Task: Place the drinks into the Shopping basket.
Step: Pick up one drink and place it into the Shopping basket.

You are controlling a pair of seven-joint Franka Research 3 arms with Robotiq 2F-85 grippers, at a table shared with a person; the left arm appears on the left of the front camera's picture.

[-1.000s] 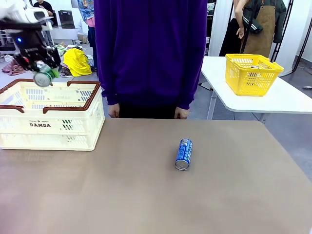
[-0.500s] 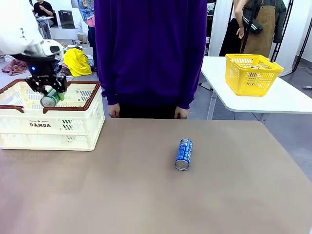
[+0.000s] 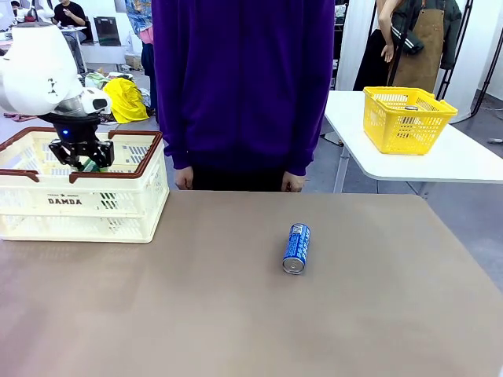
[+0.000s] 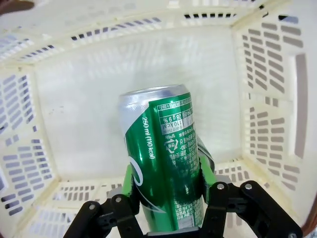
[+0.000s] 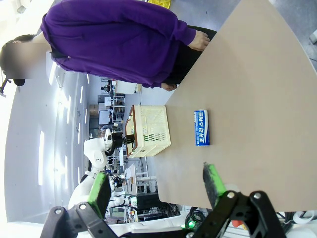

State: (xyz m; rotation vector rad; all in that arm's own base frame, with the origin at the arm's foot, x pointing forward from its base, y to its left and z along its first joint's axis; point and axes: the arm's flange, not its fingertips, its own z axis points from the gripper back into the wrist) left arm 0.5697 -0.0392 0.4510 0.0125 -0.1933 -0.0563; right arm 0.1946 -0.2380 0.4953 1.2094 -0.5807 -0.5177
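well, closest to me the brown table (image 3: pixel 196 322) was bare on my side. my right claw (image 5: pixel 156 176) hung high over it with its two green fingers spread wide and nothing between them.

a bit further out, near the middle of the table, the blue can (image 3: pixel 296 248) lay on its side, with one silver end turned toward me. nothing was touching it. it was well apart from the shopping basket (image 3: pixel 126 208), which sat on the far left part of the table, with the word "damda" on the side facing me.

my left claw (image 3: pixel 81 153) was down inside the basket, with its fingers below the dark brown rim. from the camera on that wrist i saw the claw pinching the green can (image 4: pixel 163 158) tight, one green pad on each side of it. the can pointed its silver end sideways over the white floor of the basket. i could not tell if it touched the floor.

past the table's far edge a person (image 3: pixel 244 78) in a purple top stood facing me. both hands hung low just behind the edge, and one hand (image 3: pixel 183 179) was near the basket's corner. farther back on the right, a small yellow mesh basket (image 3: pixel 407 110) sat on a white table (image 3: pixel 448 161).
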